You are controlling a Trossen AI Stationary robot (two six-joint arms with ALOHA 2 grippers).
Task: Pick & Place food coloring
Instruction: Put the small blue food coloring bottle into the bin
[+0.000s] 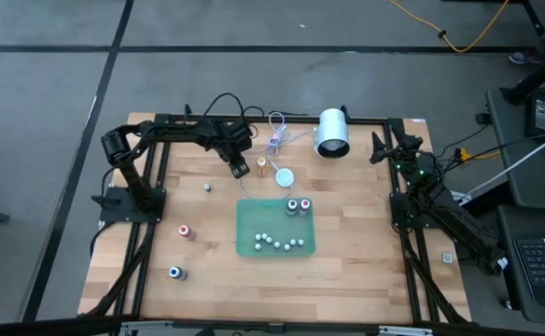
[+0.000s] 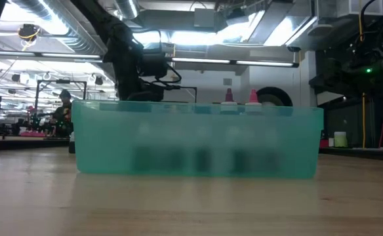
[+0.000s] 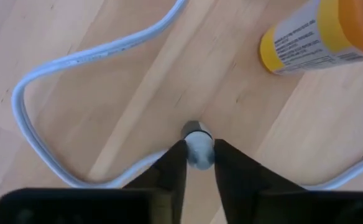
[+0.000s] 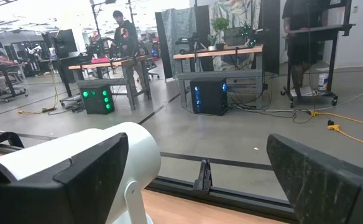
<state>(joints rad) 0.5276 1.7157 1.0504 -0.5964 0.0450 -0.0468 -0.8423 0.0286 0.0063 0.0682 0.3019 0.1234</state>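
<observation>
- My left gripper (image 3: 199,163) is at the far side of the table, beside the white cable (image 3: 57,65). Its fingers are pinched narrow on a small pale-topped piece with a dark base, seen from above in the left wrist view.
- An orange-topped bottle (image 1: 261,166) stands just beside it; I want to lift straight up so I don't clip it or snag the cable.
- The grip is on a small piece, so I judge a slow rise wise.
- The green tray (image 1: 246,222) lies nearer the middle, with two bottles (image 1: 298,206) already upright inside; I'd carry over its rim and lower gently.
- Red (image 1: 186,231) and blue (image 1: 175,273) bottles wait on the left.
- My right gripper (image 4: 197,180) is parked at the far right, fingers wide, holding nothing.
</observation>
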